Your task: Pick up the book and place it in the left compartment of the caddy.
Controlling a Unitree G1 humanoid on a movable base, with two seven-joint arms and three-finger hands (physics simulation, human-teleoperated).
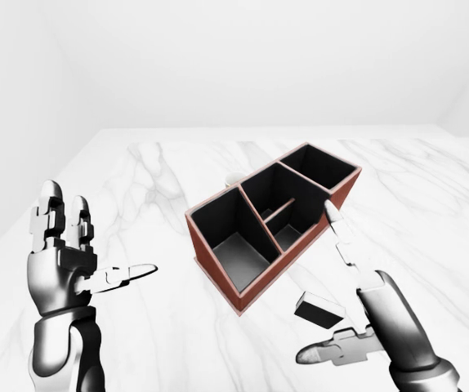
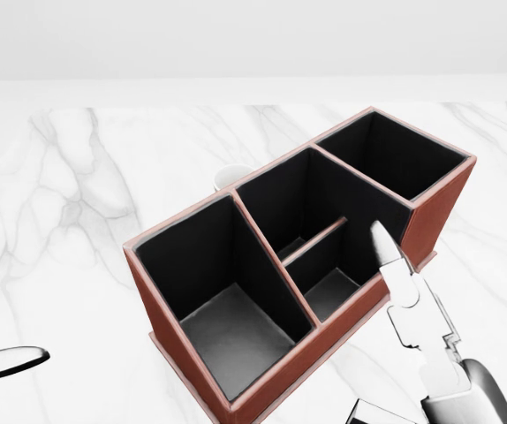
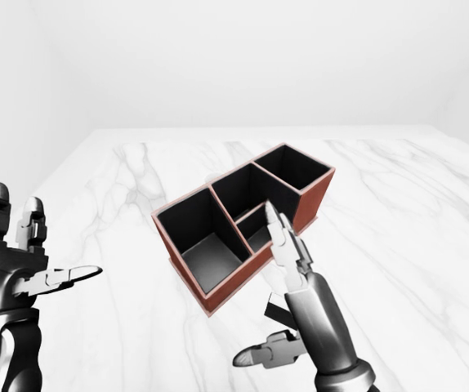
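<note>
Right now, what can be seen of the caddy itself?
The caddy is a long open-topped box with reddish-brown outer walls and dark inner faces, lying diagonally on the white marble table. Dividers split it into a large left compartment, a middle section halved by a low partition, and a far-right compartment. All look empty. The right hand hovers beside it, apparently not touching.
</note>
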